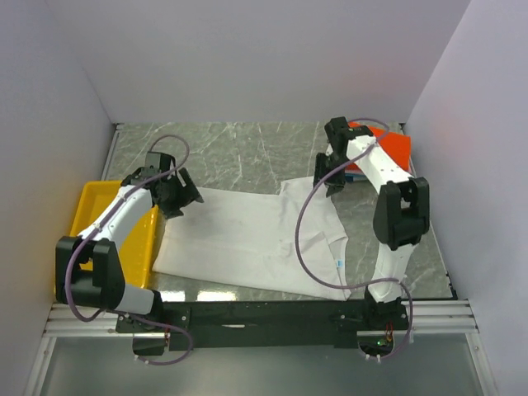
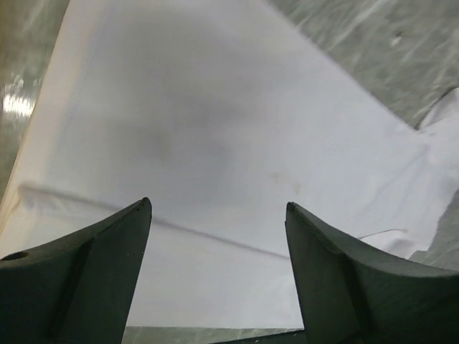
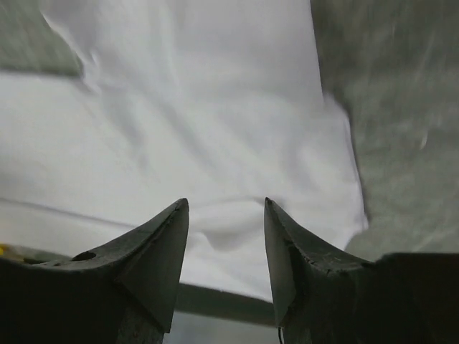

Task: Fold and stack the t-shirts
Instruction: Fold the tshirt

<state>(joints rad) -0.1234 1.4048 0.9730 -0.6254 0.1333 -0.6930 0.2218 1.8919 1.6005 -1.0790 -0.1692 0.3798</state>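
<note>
The white t-shirt (image 1: 239, 235) is soft, light and floppy, so grab its far edge. Both sets of jaws are open, holding nothing.

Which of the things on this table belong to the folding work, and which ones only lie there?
Belong to the job:
- white t-shirt, spread out in the middle
- folded orange-red shirt, at the far right corner

Only lying there:
- yellow tray, at the left, beside the white t-shirt
</note>
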